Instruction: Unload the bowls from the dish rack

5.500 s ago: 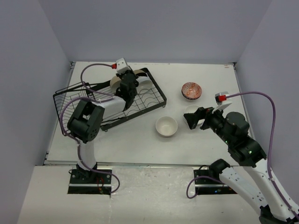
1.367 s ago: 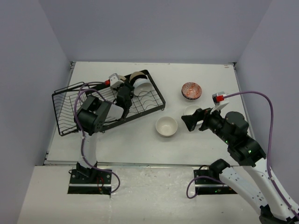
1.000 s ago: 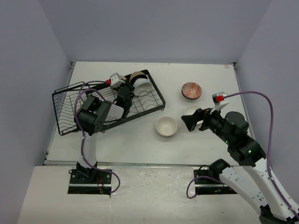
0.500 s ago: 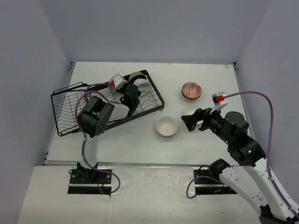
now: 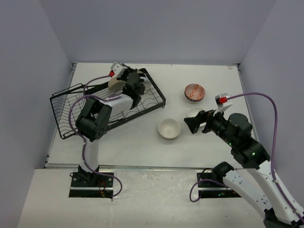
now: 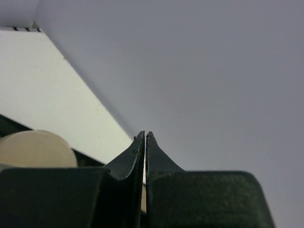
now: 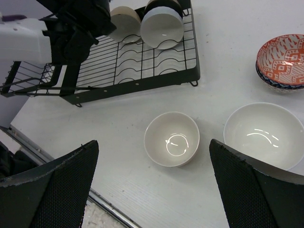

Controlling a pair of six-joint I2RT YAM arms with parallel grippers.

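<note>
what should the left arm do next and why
Probably open the left fingers and lower them over the rim of the beige bowl: they are shut on nothing and point at the wall, while that bowl and a white bowl stand in the dish rack.

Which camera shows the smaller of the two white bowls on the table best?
The right wrist view: the small round white ceramic bowl is whole, big and central, with its shiny inside showing. The top external view shows it whole too, only smaller. The left wrist view misses it entirely.
</note>
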